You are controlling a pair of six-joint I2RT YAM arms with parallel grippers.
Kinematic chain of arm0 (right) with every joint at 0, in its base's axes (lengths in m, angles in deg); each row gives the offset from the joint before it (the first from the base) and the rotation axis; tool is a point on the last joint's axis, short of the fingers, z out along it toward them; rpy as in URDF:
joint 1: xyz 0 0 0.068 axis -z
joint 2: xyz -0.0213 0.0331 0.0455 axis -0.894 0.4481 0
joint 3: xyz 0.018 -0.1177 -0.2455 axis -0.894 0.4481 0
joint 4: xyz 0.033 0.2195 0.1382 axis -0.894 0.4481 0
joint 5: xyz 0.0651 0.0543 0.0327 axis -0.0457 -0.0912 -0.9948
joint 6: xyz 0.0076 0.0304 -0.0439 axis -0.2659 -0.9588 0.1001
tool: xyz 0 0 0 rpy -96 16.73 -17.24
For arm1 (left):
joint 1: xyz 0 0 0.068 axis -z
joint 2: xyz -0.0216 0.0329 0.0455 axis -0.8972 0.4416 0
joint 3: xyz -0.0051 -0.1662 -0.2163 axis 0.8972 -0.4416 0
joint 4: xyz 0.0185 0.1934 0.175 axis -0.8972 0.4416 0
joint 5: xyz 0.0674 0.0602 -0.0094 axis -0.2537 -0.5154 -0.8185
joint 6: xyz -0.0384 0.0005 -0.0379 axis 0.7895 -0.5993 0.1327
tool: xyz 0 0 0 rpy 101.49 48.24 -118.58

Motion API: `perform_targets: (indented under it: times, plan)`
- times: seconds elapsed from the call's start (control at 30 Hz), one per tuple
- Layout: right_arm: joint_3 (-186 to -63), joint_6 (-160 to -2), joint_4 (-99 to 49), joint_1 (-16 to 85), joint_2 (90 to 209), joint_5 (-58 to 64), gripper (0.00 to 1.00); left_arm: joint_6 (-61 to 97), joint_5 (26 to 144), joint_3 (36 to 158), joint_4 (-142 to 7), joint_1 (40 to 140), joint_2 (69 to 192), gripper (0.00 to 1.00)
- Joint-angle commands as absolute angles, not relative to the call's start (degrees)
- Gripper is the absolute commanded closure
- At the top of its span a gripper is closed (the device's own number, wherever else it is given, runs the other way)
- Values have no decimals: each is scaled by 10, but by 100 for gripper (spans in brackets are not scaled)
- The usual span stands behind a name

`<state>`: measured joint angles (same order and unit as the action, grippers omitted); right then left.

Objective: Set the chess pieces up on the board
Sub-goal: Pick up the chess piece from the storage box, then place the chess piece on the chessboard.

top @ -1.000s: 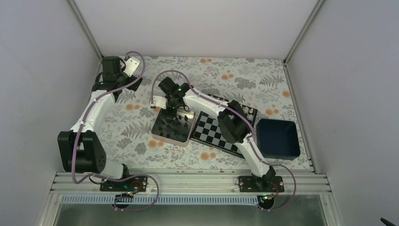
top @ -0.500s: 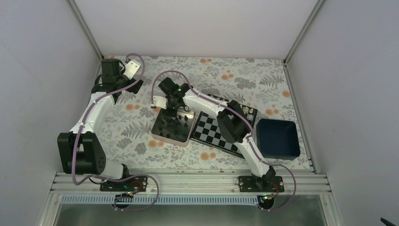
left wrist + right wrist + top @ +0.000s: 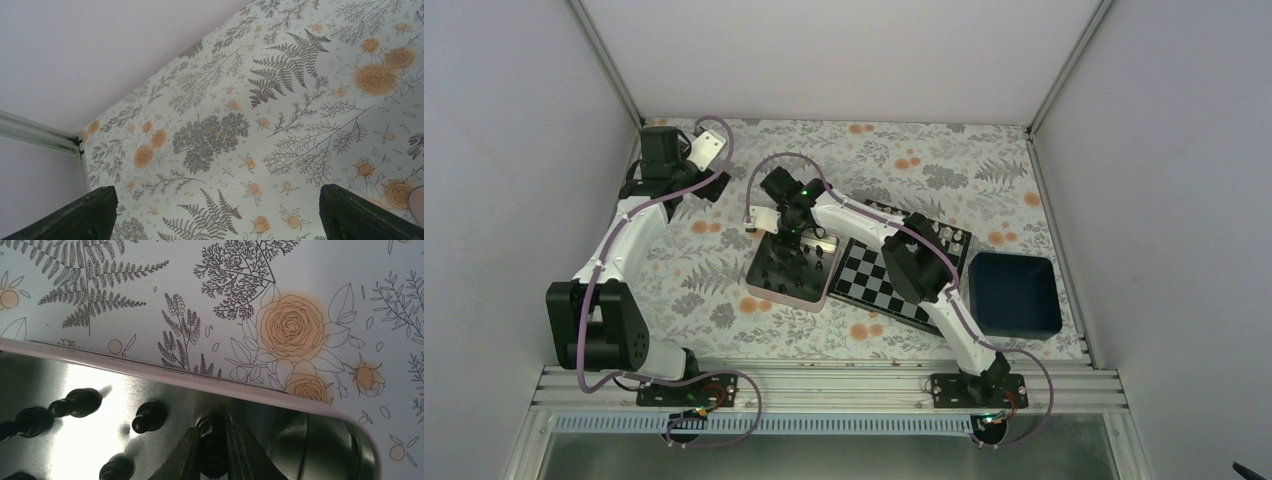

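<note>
We find one black piece [image 3: 214, 452] inside the silver tin [image 3: 786, 296], near the tin's far rim. It is pinched between the two fingers [image 3: 186, 456] of the right claw [image 3: 214, 426], which is closed on it. We cannot tell whether it rests on the tin's floor or is lifted off it.

More black chess pieces [image 3: 82, 401] lie on the shiny floor of the tin at about 5 o'clock of the held one, apart from it.

The board [image 3: 864, 275] lies just beside the tin at its 3 o'clock, turned at an angle to it and partly hidden under the right arm. A few tiny white figures [image 3: 951, 236] stand along the board's far edge.

At the board's 3 o'clock, just beside it, sits the dark blue tray [image 3: 1016, 295].

Well away, at about 10 o'clock of the tin, we see the left claw [image 3: 215, 189]. It hangs over the floral surface [image 3: 924, 170] with its fingers spread wide and grips nothing.
</note>
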<state>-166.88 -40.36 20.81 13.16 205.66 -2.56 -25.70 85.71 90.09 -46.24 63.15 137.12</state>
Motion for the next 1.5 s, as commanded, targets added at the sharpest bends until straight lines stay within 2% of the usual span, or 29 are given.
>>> perform_targets:
  times: [0.0,0.2,0.4,0.87,1.13,1.47]
  plan:
    - [-1682,-413,207,127,2042,-44,90,-265,872,896,-463,627,1356,0]
    - [-1676,-418,232,127,1976,-58,94,-266,869,896,-461,626,1351,0]
    - [-1601,-424,252,139,1849,-40,95,-260,864,902,-465,627,1346,0]
    - [-1225,-425,259,259,1518,13,95,-223,865,912,-482,627,1357,0]
    - [-1082,-416,224,263,1468,-2,95,-224,853,901,-490,627,1368,0]
    - [-1006,-404,182,263,1460,-24,95,-216,839,877,-504,627,1359,0]
